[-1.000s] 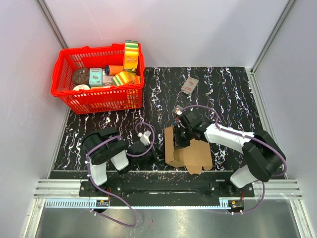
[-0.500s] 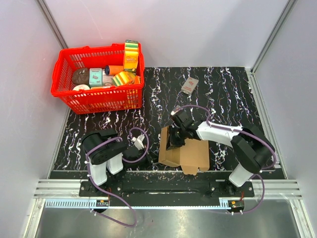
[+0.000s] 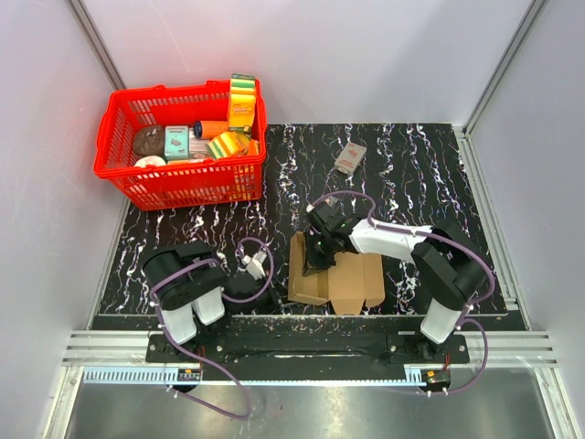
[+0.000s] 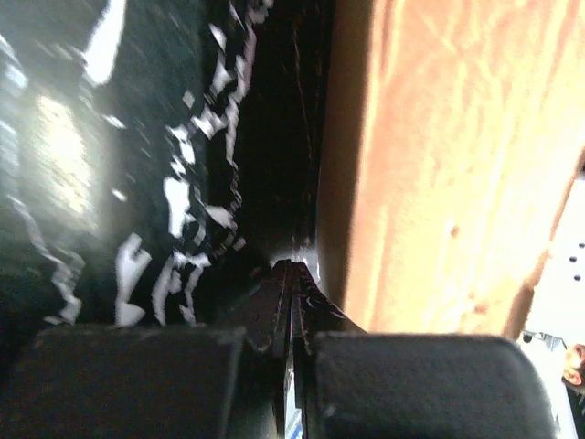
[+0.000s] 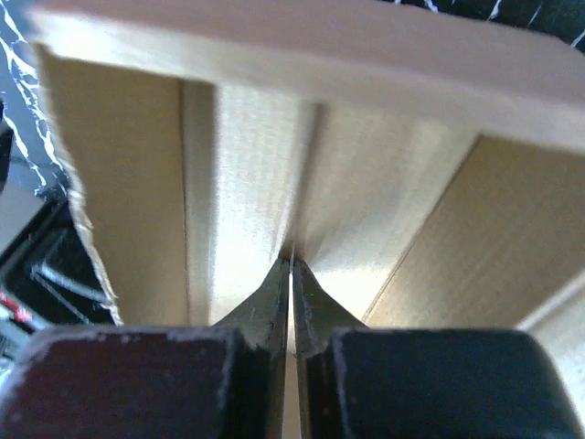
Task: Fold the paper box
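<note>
Paper box [image 3: 355, 283] is plain brown cardboard with no print, matte and a bit fibrous up close. It's only partly formed. From the top view most of it lies flat as a die-cut sheet with notched flaps along the near edge, while the left panel stands up off the surface. It sits on the black marble-look table [image 3: 416, 174], near the front edge between the two arms.

The right wrist view looks into pale tan panels with straight creases running lengthwise and one ragged cut edge at the left.

The right gripper [image 5: 291, 263] has its dark wedge-shaped fingers closed with nothing between them, their tips pressing against the inside of the box. The left gripper [image 4: 291, 279] is fully closed with nothing between its tips. It's low over the table, just beside the box's left side, which fills the right half of its view as a blurry orange-brown wall.

Farther back there's a red plastic mesh basket [image 3: 183, 194] full of groceries, and a small grey-and-red packet [image 3: 349, 157] lying on its own.
</note>
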Robot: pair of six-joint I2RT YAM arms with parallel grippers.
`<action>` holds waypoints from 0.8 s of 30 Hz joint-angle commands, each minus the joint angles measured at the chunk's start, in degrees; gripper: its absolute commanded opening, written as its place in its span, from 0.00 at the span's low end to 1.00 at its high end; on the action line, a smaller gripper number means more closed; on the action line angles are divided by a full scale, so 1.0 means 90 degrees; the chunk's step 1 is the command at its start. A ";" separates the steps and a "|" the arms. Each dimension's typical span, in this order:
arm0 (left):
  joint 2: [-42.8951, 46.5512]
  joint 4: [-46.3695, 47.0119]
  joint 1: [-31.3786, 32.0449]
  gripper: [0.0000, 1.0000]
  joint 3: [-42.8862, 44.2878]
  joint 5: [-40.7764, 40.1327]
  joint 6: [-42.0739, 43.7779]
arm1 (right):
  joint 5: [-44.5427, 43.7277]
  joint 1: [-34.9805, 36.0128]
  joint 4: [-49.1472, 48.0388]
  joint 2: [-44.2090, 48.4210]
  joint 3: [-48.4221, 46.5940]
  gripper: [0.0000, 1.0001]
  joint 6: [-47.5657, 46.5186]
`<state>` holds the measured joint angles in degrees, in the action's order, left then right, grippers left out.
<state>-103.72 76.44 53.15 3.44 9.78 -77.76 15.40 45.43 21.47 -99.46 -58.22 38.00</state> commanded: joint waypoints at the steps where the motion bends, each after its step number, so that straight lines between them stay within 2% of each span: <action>1: 0.0567 0.1089 0.0607 0.00 -0.1281 -0.0422 -0.0139 | -0.0353 0.0089 0.0241 -0.0160 -0.0338 0.08 -0.0218; 6: 0.1492 -0.0132 0.1116 0.00 -0.1116 -0.0822 -0.0033 | -0.0577 0.0099 0.0533 -0.0374 -0.0562 0.08 -0.0384; 9: 0.2340 -0.1439 0.1477 0.00 -0.0726 -0.1047 0.0182 | -0.0656 0.0099 0.0592 -0.0443 -0.0641 0.08 -0.0452; 10: 0.2606 -0.2448 0.1690 0.00 -0.0599 -0.1077 0.0260 | -0.0647 0.0099 0.0592 -0.0462 -0.0651 0.08 -0.0472; 12: 0.3494 -0.3722 0.1926 0.00 -0.0033 -0.1611 0.0553 | -0.0637 0.0099 0.0621 -0.0511 -0.0699 0.08 -0.0491; 13: 0.3768 -0.4937 0.2169 0.00 0.0143 -0.1798 0.0660 | -0.0637 0.0099 0.0612 -0.0540 -0.0709 0.08 -0.0501; 14: 0.4312 -0.5452 0.2268 0.00 0.0416 -0.1964 0.0845 | -0.0637 0.0099 0.0622 -0.0541 -0.0709 0.08 -0.0511; 16: 0.4803 -0.6495 0.2424 0.00 0.0535 -0.2316 0.0944 | -0.0647 0.0099 0.0622 -0.0550 -0.0709 0.08 -0.0531; 20: 0.6023 -0.7681 0.2464 0.00 0.0798 -0.2610 0.1246 | -0.0666 0.0099 0.0593 -0.0521 -0.0670 0.07 -0.0579; 22: 0.6240 -0.8285 0.2474 0.00 0.0984 -0.2756 0.1412 | -0.0666 0.0099 0.0544 -0.0473 -0.0641 0.07 -0.0589; 24: 0.6349 -0.8474 0.2474 0.00 0.1267 -0.2834 0.1637 | -0.0637 0.0099 0.0544 -0.0404 -0.0612 0.07 -0.0609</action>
<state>-48.99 14.70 75.02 9.37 -9.61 -66.28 11.40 45.76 26.33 -103.81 -62.78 33.80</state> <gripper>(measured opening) 0.013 0.076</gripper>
